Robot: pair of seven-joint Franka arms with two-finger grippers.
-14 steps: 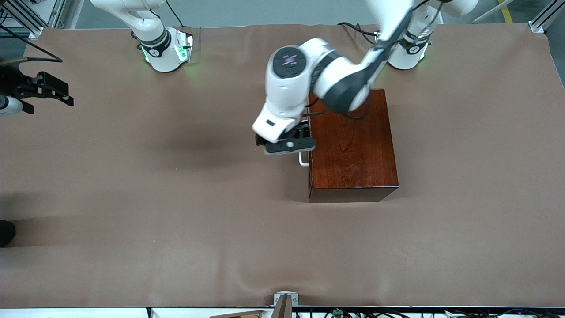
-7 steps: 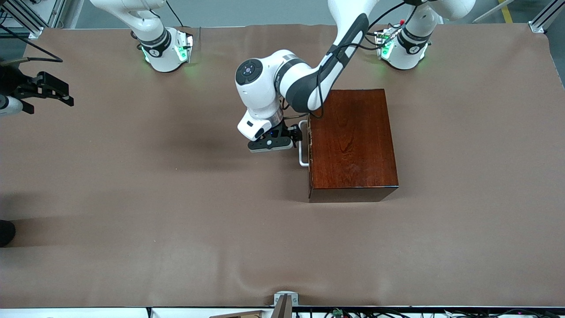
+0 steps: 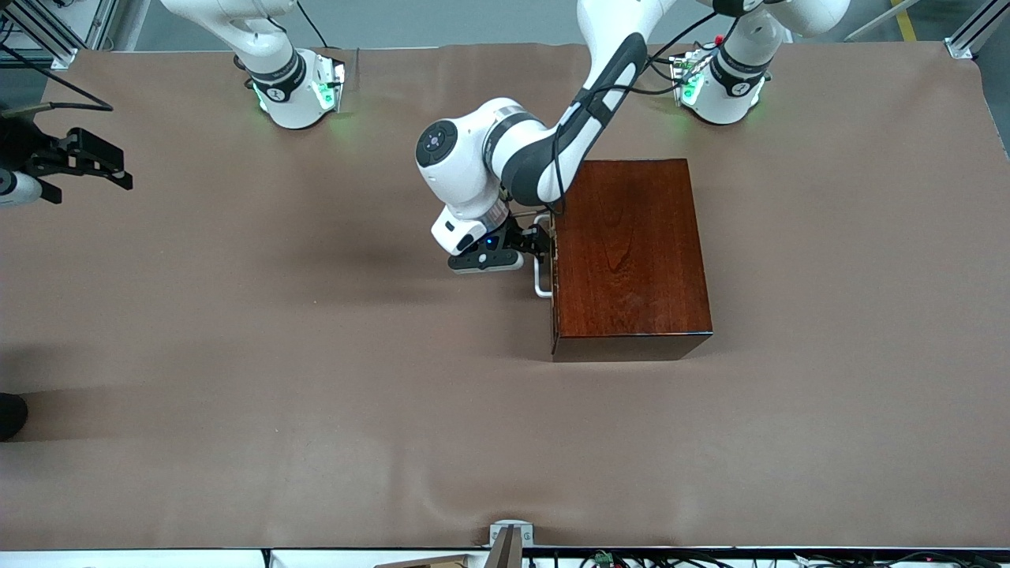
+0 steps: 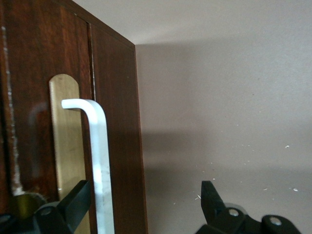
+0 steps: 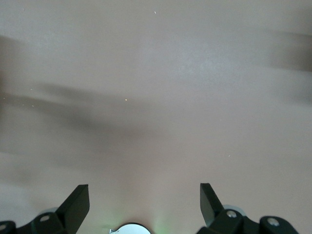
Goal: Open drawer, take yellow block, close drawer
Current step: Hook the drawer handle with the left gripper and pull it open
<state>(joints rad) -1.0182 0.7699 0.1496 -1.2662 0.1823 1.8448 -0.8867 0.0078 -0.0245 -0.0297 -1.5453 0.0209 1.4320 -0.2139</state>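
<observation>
A: Where is the drawer [image 3: 555, 276]?

B: It sits shut in the dark wooden box [image 3: 631, 256], just right of the frame's centre in the front view. Its front faces the right arm's end of the table [image 3: 316, 355]. The white handle [image 3: 541, 260] sticks out from that front.

A: And the left gripper [image 3: 536, 241]?

B: Right at the handle, in front of the drawer, a little above the frame's centre. The left arm reaches down to it from its base at the upper right.

A: Has it clamped the handle?

B: No. In the left wrist view the fingers [image 4: 73, 207] are spread wide, low in the frame. The handle's bar [image 4: 100, 165] runs between them, close to one finger, with a brass plate [image 4: 66, 131] on the drawer front next to it. Whether that finger touches the bar, I cannot tell.

A: The right gripper [image 3: 87, 162]?

B: At the left edge of the front view, upper part, over the table's end. That arm waits. Its wrist view shows the fingers [image 5: 75, 204] spread apart over bare tabletop, nothing between them.

A: The yellow block?

B: Not visible in any view.
</observation>
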